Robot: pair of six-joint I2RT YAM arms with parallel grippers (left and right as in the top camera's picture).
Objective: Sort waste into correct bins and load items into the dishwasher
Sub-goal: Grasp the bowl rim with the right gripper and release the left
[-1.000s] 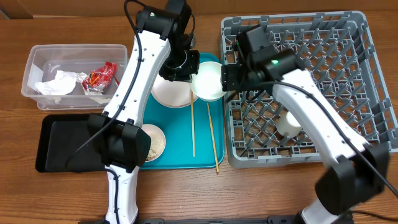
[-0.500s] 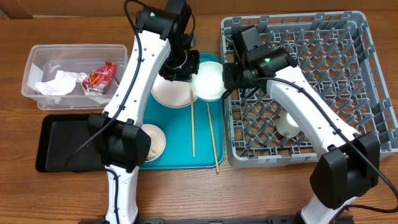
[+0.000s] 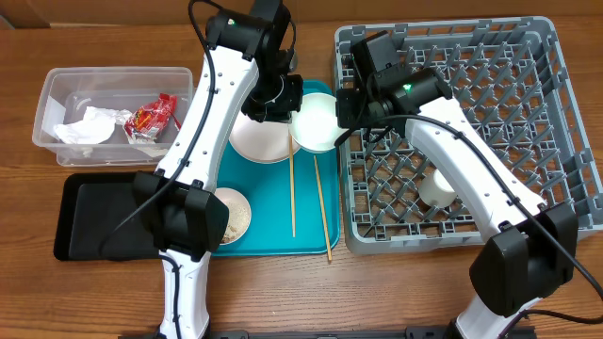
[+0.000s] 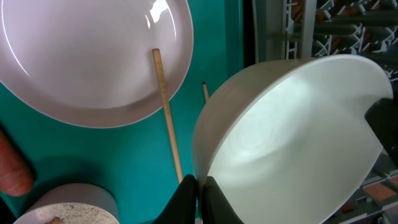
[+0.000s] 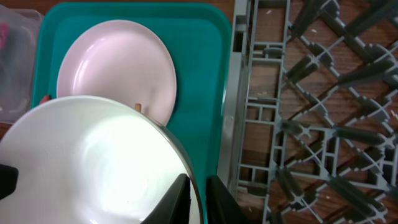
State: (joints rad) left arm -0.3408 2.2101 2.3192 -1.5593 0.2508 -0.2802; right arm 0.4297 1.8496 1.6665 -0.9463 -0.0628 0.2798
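A white bowl (image 3: 316, 122) is held tilted over the far right corner of the teal tray (image 3: 264, 235). My left gripper (image 3: 292, 109) is shut on its left rim (image 4: 199, 196), and my right gripper (image 3: 341, 115) is shut on its right rim (image 5: 198, 199). The round white plate (image 3: 256, 141) lies on the tray under the bowl. A second bowl (image 3: 231, 215) with rice scraps sits at the tray's near left. Two chopsticks (image 3: 292, 193) lie on the tray. An orange carrot piece (image 4: 12, 171) shows beside the plate. The grey dish rack (image 3: 556, 113) holds a small white cup (image 3: 438, 188).
At the left, a clear tub (image 3: 57, 94) holds a crumpled napkin (image 3: 85, 127) and a red wrapper (image 3: 151, 118). A black tray (image 3: 94, 217) lies in front of it. The rack's left wall (image 5: 233, 124) runs close beside the held bowl.
My right gripper has shut on the bowl's right rim and shifted slightly toward the far side. The left gripper and the bowl have stayed put.
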